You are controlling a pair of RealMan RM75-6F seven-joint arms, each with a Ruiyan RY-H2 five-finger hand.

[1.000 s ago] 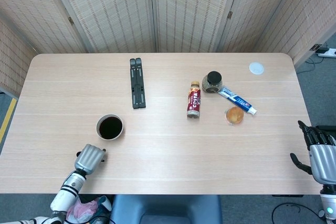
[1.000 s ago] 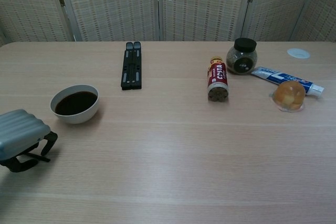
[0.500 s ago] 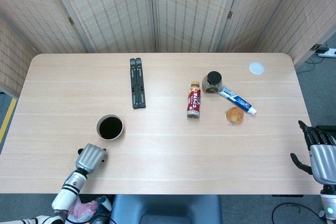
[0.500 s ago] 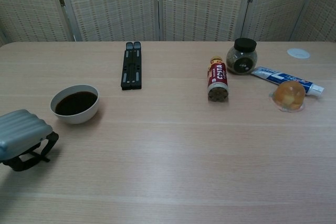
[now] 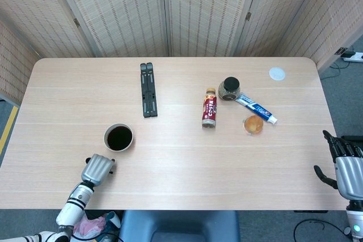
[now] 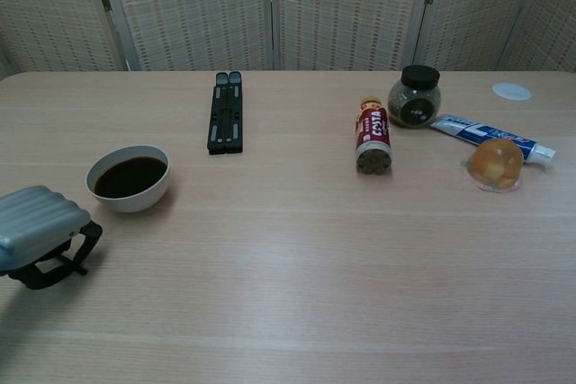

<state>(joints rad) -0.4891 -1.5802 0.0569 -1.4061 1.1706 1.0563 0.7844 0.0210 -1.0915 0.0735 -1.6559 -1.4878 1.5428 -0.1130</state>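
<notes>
on the table (image 5: 181, 157) we see our left hand (image 5: 97, 169) at the near left edge, fingers curled under with nothing in them. the bowl (image 5: 118, 137) of dark liquid stands just beyond it and slightly toward the middle, close but not touching. it's round, so no long axis matters. our right hand (image 5: 345, 165), fingers loosely spread and empty, hangs off the far right edge, well apart from it.

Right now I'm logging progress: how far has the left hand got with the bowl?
Nothing looks done: the bowl of dark liquid stands untouched on the table. In hand: the left hand hovers just beside it, holding nothing. Left: closing that gap and gripping it. The right hand waits off the table edge.
</notes>
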